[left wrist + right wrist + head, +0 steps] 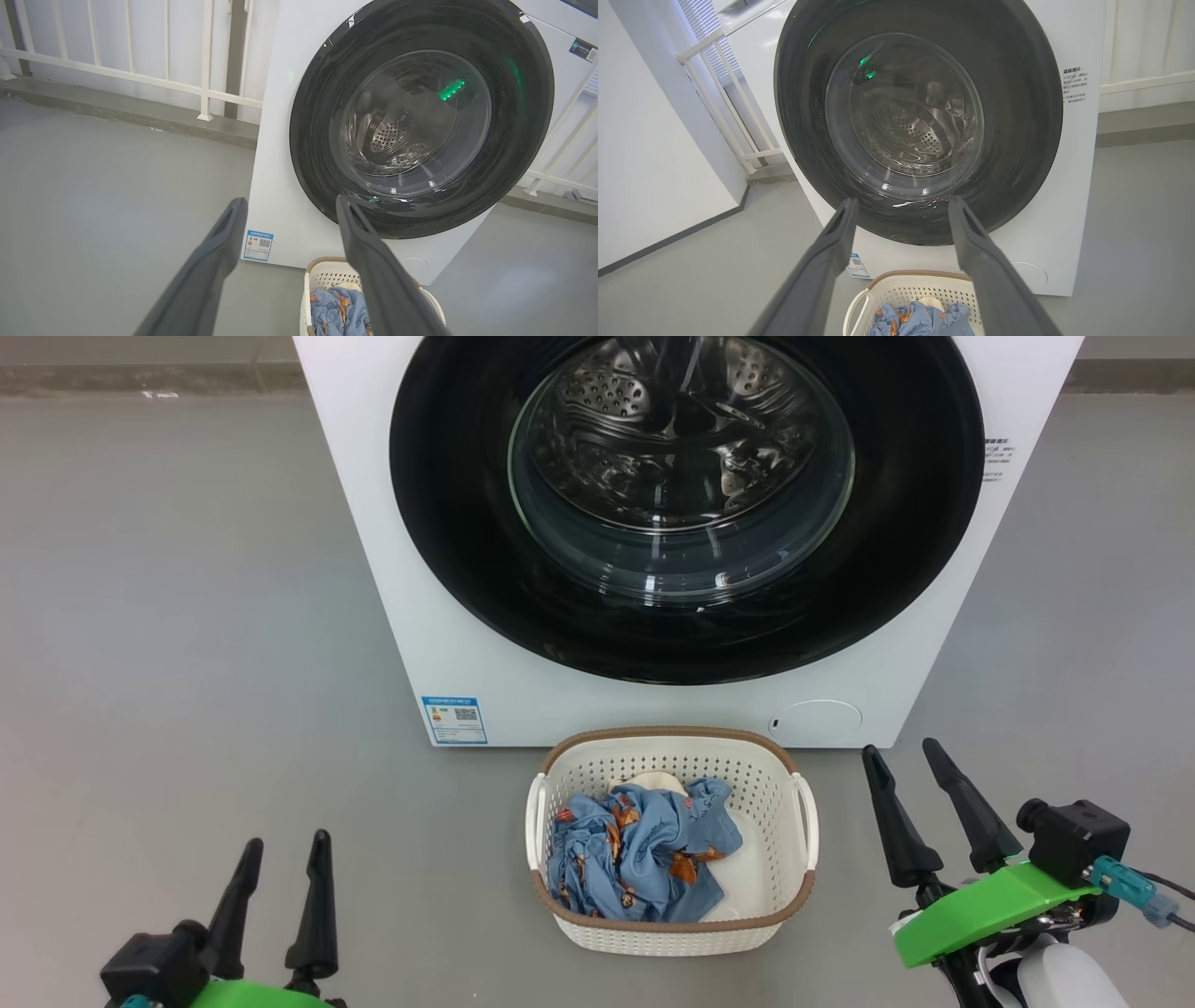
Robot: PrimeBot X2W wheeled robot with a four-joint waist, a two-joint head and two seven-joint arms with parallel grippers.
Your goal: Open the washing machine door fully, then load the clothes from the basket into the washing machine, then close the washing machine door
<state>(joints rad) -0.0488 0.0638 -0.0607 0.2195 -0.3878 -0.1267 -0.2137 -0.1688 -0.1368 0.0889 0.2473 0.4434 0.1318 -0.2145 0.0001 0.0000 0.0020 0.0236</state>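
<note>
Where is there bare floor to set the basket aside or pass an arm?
Wide bare floor lies left of the washing machine and basket; a narrower strip lies to their right, ahead of the right gripper. Crowded: the basket sits close before the machine, below the shut door, little gap between.

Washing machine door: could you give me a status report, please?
Left gripper and right gripper open, empty. Washing machine door shut. Clothes in basket, close before the door.

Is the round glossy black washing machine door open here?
No, the round glossy black door sits shut, flush against the front of the boxy white washing machine.
</note>
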